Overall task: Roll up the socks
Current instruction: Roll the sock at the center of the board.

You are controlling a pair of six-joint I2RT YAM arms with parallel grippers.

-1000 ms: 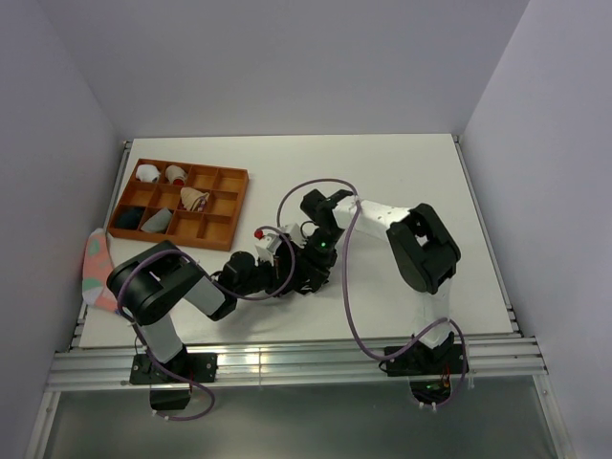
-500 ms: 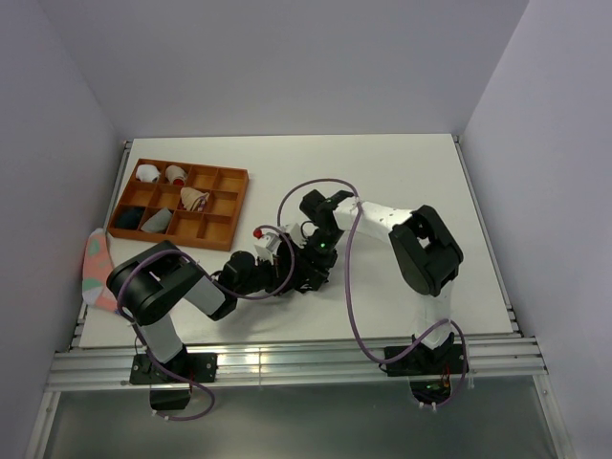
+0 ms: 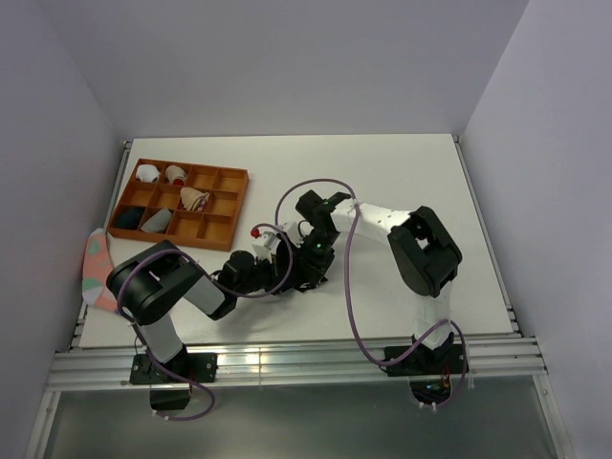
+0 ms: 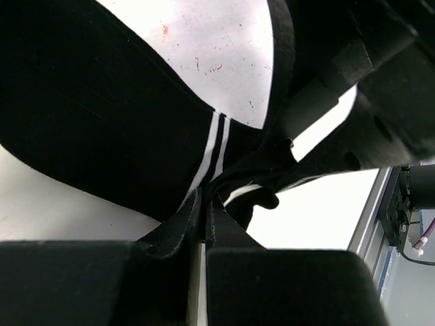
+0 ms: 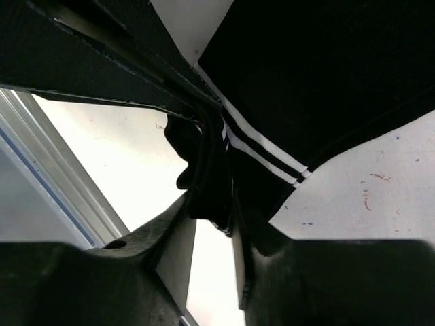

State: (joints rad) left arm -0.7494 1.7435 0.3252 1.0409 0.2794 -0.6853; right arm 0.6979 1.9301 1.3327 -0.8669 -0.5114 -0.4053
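Note:
The black sock (image 4: 102,115) with its white-striped cuff (image 4: 212,146) hangs stretched over the table between both grippers. In the left wrist view my left gripper (image 4: 204,207) is shut on the cuff edge. In the right wrist view my right gripper (image 5: 214,204) has bunched black fabric of the sock (image 5: 326,68) filling the gap between its fingers. From above, the left gripper (image 3: 280,261) and right gripper (image 3: 308,260) meet tip to tip near the table's middle, and they hide most of the sock. A tan and maroon sock bundle (image 3: 194,199) lies in a tray cell.
An orange compartment tray (image 3: 196,166) stands at the back left, with small white, grey and dark bundles in several cells. A pink sock with teal spots (image 3: 96,268) hangs over the table's left edge. Purple cables loop above both arms.
My right gripper's jaws have narrowed onto the black fabric. Both wrists have shifted slightly to the left together. The left gripper's hold is unchanged.

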